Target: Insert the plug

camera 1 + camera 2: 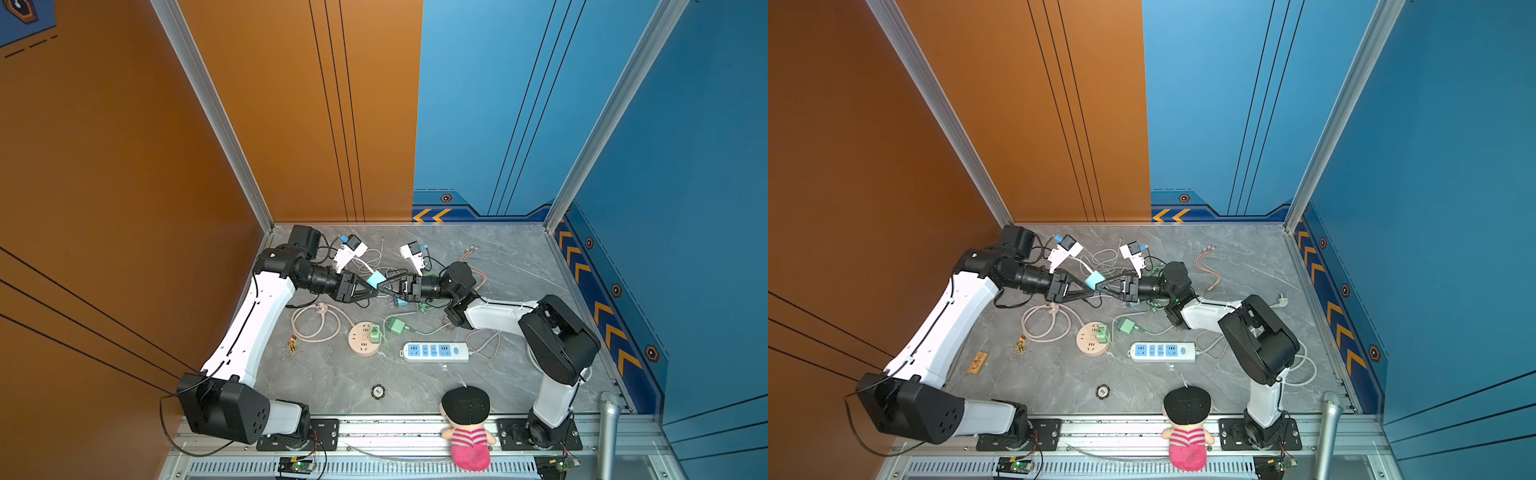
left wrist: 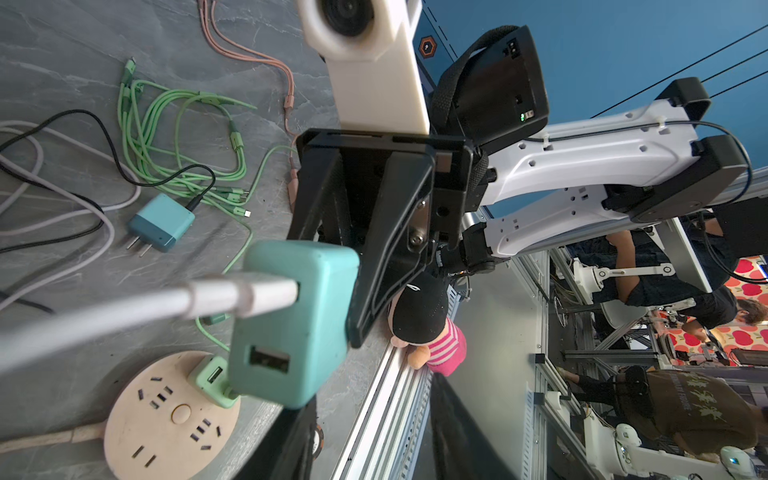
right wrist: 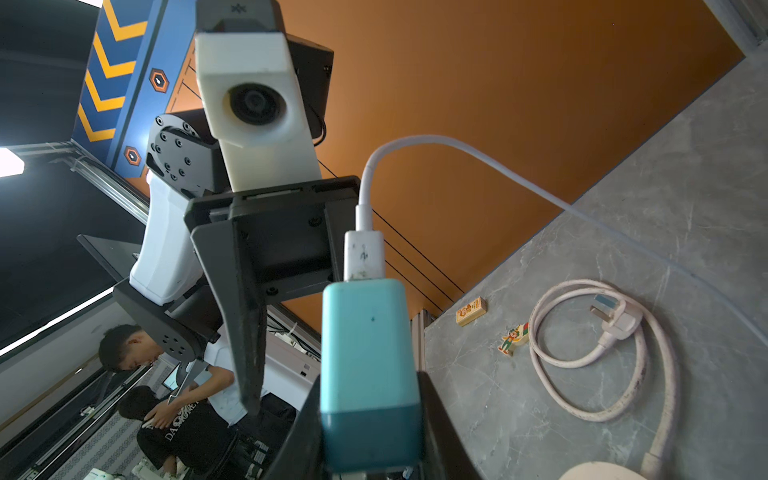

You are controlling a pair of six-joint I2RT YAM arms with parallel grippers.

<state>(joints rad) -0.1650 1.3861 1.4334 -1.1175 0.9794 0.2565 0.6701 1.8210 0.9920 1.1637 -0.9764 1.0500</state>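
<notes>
Teal charger right up at the lens, clamped in my right fingers and hanging in the air above the surface. My left fingers are parted: one stands clear beside the charger, the other is hidden behind it. A white cable is plugged into one end. Pickup done, I'd say; insertion not. The white power strip lies well apart with free sockets, and the round socket block beside it already carries a green charger. I can't see the prongs, so lining up remains.
</notes>
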